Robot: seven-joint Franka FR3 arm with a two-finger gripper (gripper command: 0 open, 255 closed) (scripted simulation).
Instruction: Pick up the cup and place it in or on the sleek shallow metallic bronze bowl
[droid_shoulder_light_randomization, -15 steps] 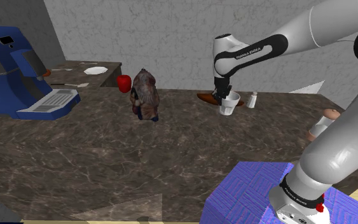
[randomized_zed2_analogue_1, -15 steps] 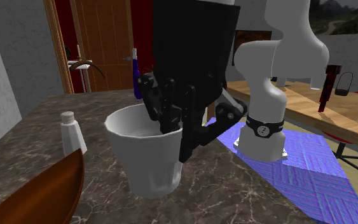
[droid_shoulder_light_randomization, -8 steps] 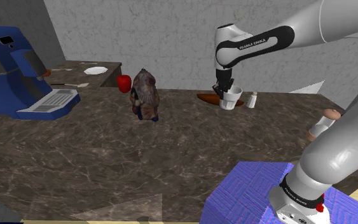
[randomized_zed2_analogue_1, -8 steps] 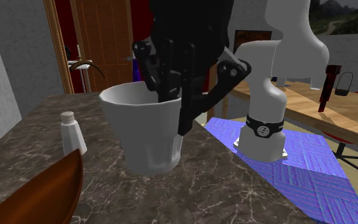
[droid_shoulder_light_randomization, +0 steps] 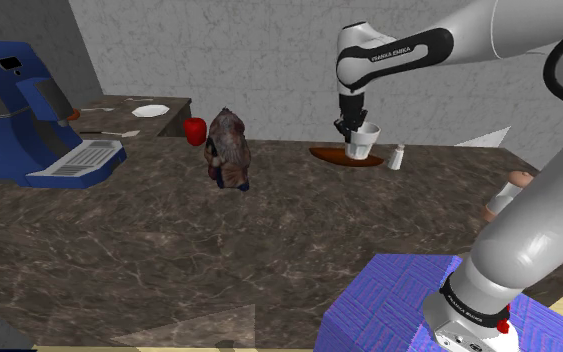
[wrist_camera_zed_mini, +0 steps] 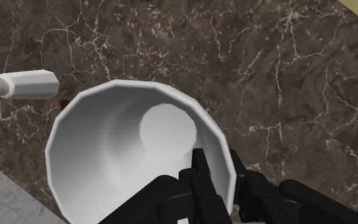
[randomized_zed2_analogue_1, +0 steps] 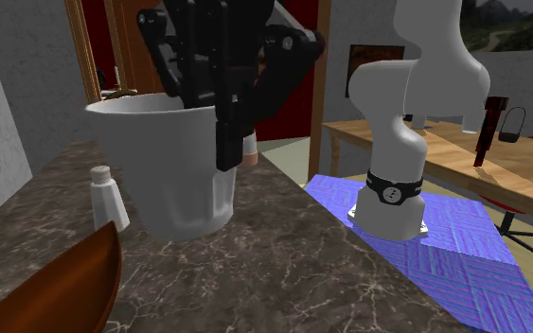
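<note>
Going left to right in the shoulder view, a blue coffee machine (droid_shoulder_light_randomization: 29, 110) stands at nine o'clock on the dark marbled counter (droid_shoulder_light_randomization: 169, 250). A small white plate (droid_shoulder_light_randomization: 150, 111) lies bare on the far surface at about eleven o'clock.

Past the middle, at about one o'clock, sits the shallow brown bowl (droid_shoulder_light_randomization: 331, 156). In the second exterior view, the part of its hollow that shows (randomized_zed2_analogue_1: 65, 284) is plain, glossy brown.

My gripper (droid_shoulder_light_randomization: 353, 129) is clamped on the white cup (droid_shoulder_light_randomization: 362, 143). One finger is inside the rim and the other is outside, pinching the wall between them (wrist_camera_zed_mini: 217, 162). I hold the cup upright and clear of the counter, and it overlaps the bowl's right end. From the cup, the bowl spreads toward eight o'clock.

A small white bottle (droid_shoulder_light_randomization: 397, 157) stands at four o'clock from the cup, near it but apart.

The cup (wrist_camera_zed_mini: 120, 146) is plain matte white and faceted. It tapers from a wide mouth to a small round floor, and its inside is bare white.
</note>
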